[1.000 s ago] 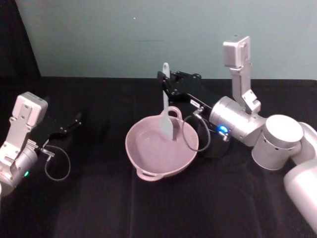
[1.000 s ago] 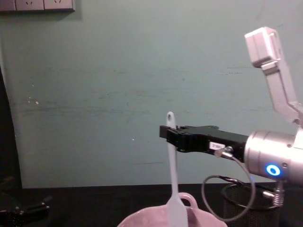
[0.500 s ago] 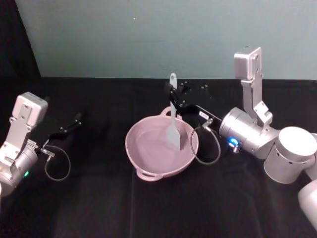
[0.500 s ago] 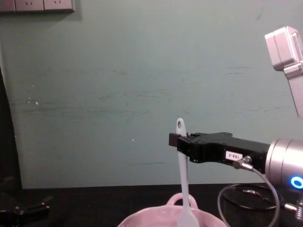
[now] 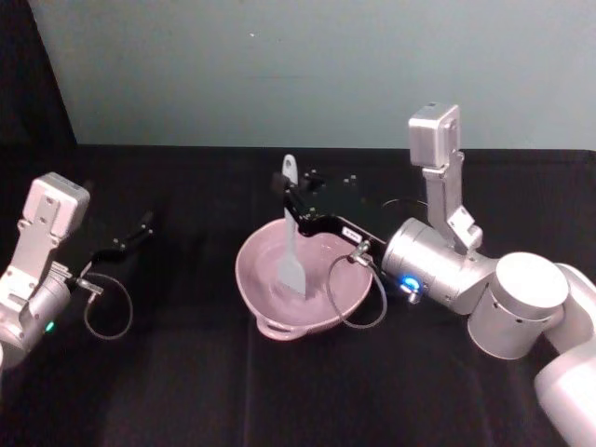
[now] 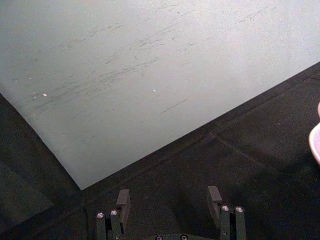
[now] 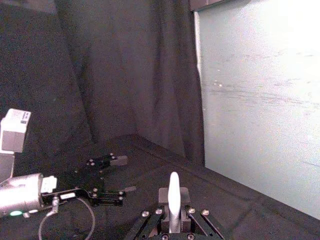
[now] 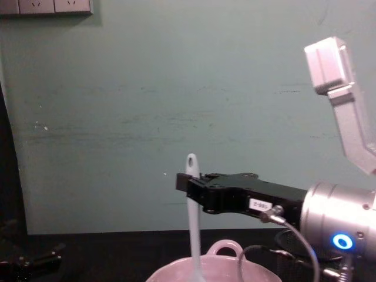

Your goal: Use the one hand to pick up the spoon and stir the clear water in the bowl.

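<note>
Head view: the black surface (image 5: 186,391) spans the lower frame. The pink bowl (image 5: 259,279) sits on it at centre. The right gripper (image 5: 291,197) reaches in from the right above the bowl's far rim, jaws clamped on the upper handle of the white spoon (image 5: 291,244). The spoon stands near upright, its flat head down inside the bowl. The left gripper (image 5: 140,228) sits at left of frame, well apart from the bowl; the left wrist view shows its jaws apart.

White spoon (image 5: 291,238); pink bowl (image 5: 248,285); black tool (image 5: 291,199)
</note>
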